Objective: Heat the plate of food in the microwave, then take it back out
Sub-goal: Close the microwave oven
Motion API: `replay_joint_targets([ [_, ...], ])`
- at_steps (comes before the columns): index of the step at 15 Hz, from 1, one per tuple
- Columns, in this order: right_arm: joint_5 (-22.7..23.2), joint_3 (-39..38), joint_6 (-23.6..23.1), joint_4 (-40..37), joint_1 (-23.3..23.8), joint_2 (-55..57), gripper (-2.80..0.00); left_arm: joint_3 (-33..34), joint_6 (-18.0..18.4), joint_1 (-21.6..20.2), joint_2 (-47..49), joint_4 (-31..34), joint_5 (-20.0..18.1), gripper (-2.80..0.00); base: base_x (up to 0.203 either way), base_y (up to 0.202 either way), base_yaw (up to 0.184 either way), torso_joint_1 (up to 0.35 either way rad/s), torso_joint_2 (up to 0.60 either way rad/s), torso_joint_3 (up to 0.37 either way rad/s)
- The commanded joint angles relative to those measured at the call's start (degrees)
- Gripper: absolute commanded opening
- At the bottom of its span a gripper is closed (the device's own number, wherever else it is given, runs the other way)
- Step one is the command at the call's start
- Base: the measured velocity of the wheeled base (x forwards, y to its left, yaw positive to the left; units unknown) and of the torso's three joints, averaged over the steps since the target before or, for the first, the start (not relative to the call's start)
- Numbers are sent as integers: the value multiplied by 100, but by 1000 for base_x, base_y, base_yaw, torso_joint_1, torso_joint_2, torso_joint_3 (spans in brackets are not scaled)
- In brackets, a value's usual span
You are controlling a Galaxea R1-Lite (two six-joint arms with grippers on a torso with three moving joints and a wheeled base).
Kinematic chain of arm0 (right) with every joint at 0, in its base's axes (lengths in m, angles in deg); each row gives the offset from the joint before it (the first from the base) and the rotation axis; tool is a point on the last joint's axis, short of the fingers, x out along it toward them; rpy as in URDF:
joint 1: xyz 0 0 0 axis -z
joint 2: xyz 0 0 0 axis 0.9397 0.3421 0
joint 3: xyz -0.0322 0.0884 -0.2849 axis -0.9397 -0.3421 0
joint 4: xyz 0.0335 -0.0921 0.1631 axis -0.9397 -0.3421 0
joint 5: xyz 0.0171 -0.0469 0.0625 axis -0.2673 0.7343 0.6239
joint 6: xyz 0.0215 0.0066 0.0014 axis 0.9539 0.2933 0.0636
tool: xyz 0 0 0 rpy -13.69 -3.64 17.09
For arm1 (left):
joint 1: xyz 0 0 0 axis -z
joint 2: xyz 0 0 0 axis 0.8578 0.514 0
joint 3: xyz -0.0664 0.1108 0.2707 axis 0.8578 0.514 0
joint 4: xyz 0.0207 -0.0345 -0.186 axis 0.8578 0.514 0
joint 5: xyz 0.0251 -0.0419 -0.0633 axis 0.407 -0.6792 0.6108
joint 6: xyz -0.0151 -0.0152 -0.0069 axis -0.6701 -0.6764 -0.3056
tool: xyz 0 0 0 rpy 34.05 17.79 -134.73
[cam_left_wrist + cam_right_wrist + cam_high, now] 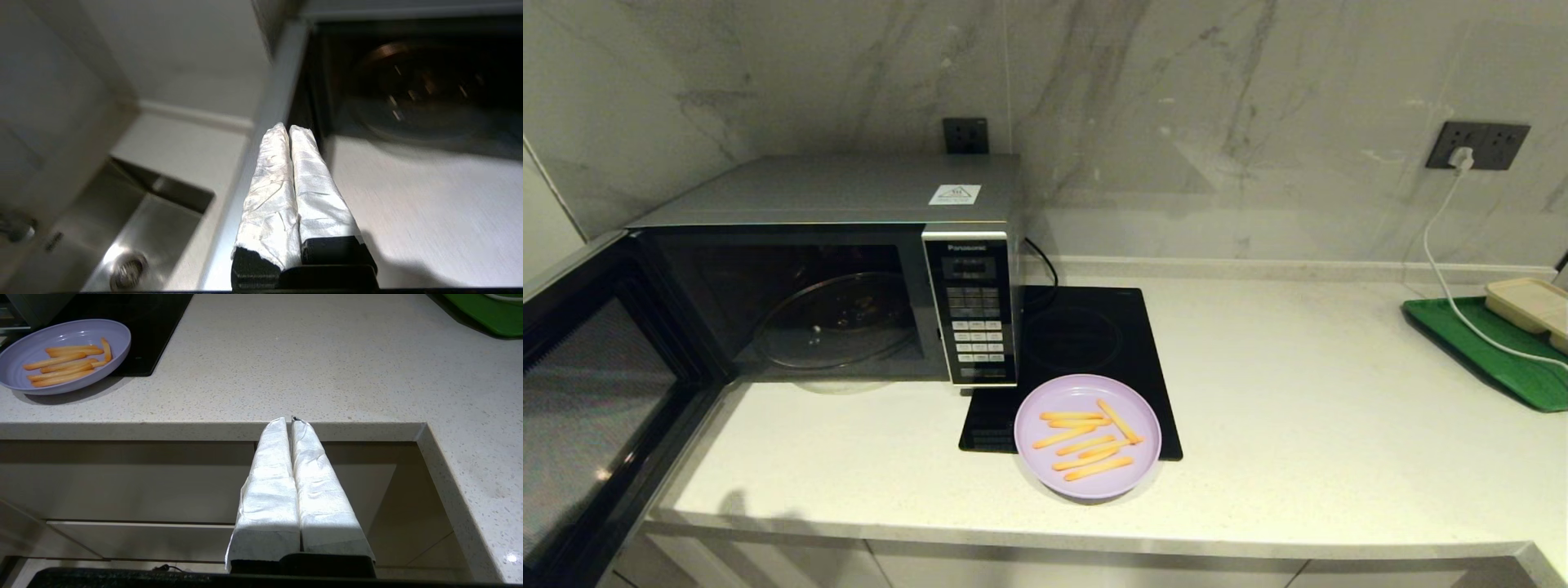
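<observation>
The microwave (849, 278) is seen at the left of the pale speckled desk (1298, 392), against the marbled wall, with its door (596, 392) swung wide open toward the robot's left. Inside the dark cavity the glass turntable (837, 320) lies bare. The keypad panel (976, 306) is on the side of the microwave nearest the black induction cooktop (1086, 343).

The plate of food (1088, 435) is found outside the microwave, on the desk just in front of the keypad, resting partly on the front corner of the cooktop. Thin orange-yellow sticks (1086, 445) are spread across it.

The left hand (289, 130) is seen only in its own wrist view, its two white-wrapped fingers pressed together on nothing, beside the edge of the open door, with the cavity beyond and a steel sink (139, 237) below.

The right hand (289, 421) is parked below the front edge of the desk, before the cabinet fronts, well apart from the plate; its fingers are likewise pressed together and empty.

At the far right a green tray (1486, 351) carrying a beige tray (1531, 306) is seen, with a white cable (1445, 269) run across it from a wall socket (1478, 145).
</observation>
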Motion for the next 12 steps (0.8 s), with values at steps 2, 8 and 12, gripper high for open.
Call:
replay_joint_targets([
  [2,-1,0,4,-1,2,5,-280,528,-55,-474,1150,-2931,-8,-280,0,0,0,0,0,0],
  [8,-1,0,4,-1,-4,5,-280,-573,-626,-1226,1832,176,-517,-280,0,0,0,0,0,0],
  [12,-1,0,4,-1,-4,5,-280,-2765,-798,-1393,2101,4108,-768,-280,0,0,0,0,0,0],
])
